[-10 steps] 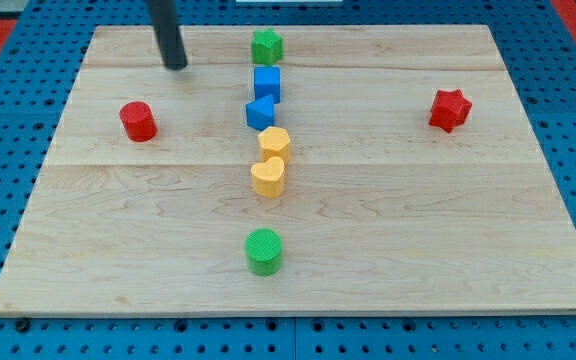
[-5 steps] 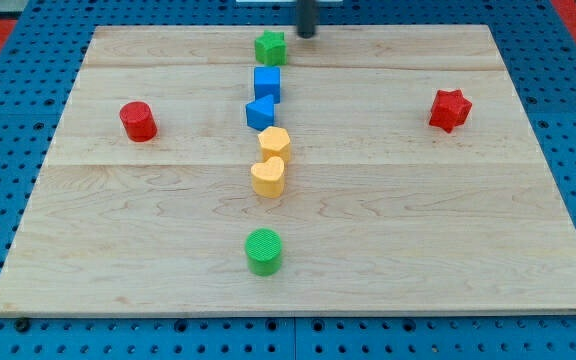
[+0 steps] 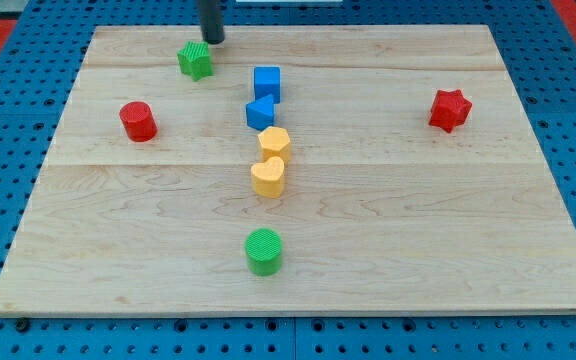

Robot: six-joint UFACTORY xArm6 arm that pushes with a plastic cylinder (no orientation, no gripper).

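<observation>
My tip (image 3: pixel 211 40) stands near the view's top edge of the wooden board (image 3: pixel 388 240), just above and right of a green star-shaped block (image 3: pixel 195 60), touching it or very nearly so. To the right lies a blue cube (image 3: pixel 267 82), with a blue triangular block (image 3: pixel 260 112) below it. Under these come a yellow hexagon block (image 3: pixel 275 141) and a yellow heart-shaped block (image 3: pixel 267 177), touching each other. A red cylinder (image 3: pixel 138 121) sits to the left, below the green star.
A green cylinder (image 3: pixel 263 250) rests near the view's bottom, in line with the column of blue and yellow blocks. A red star-shaped block (image 3: pixel 449 109) lies alone at the right. Blue pegboard surrounds the board.
The tip swept from the top left to the right of the green star, then back left. The green star has slid left and slightly down, out of the column.
</observation>
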